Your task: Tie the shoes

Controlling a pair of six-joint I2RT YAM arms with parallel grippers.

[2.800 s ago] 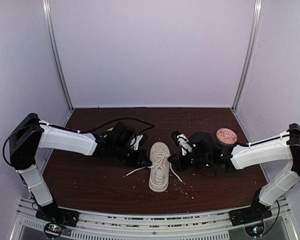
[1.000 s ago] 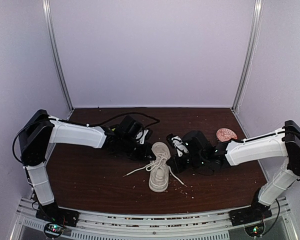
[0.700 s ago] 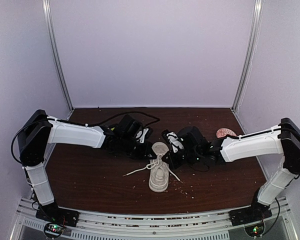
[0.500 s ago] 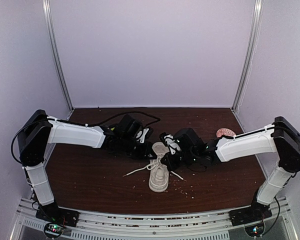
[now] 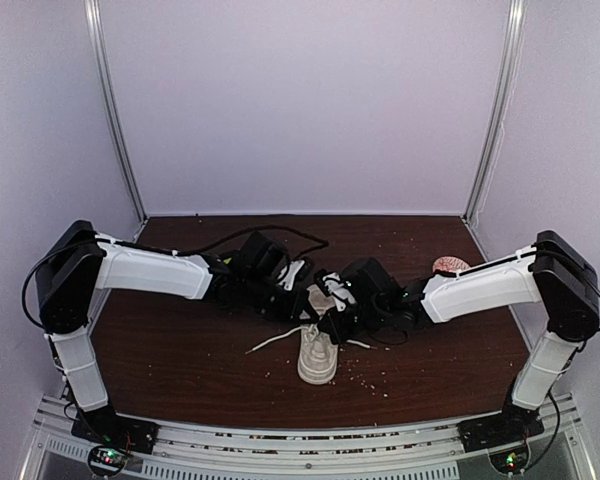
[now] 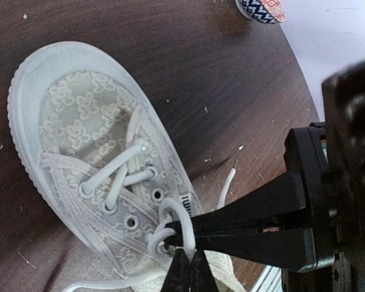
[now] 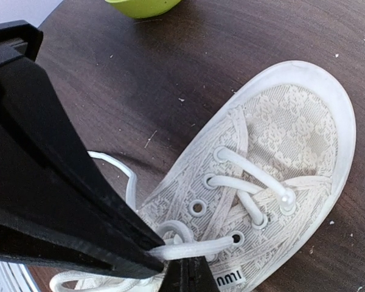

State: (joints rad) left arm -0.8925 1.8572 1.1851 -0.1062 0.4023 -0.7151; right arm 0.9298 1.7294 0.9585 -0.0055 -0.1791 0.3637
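Sneaker (image 5: 317,358) lies near the middle of the worktop (image 5: 170,350), sole down, toe toward the near edge and heel opening toward the back wall. Its laces (image 7: 249,176) are threaded through the lower eyelets only. At least two eyelets higher up show empty, and a loose knot with loops is visible at the throat.

One loose end (image 5: 268,342) trails across the worktop on the robot's left of the shoe, and another lies on its right.

Both arms meet over the throat of the shoe. The left gripper (image 6: 188,258) has its fingers pressed together at a loop of lace by the upper eyelets, apparently pinching it. The right gripper (image 7: 182,267) is likewise closed to a narrow point, meeting a taut strand that runs from an eyelet. The two tips all but touch each other there.

Judging from this, the tying is well under way. The strands are crossed and looped, but the final pull remains to be done.

Further out, a patterned bowl (image 5: 452,267) sits well apart toward the right rear. A green bowl (image 7: 143,5) lies beyond the shoe on the left side, and crumbs dot the wood.
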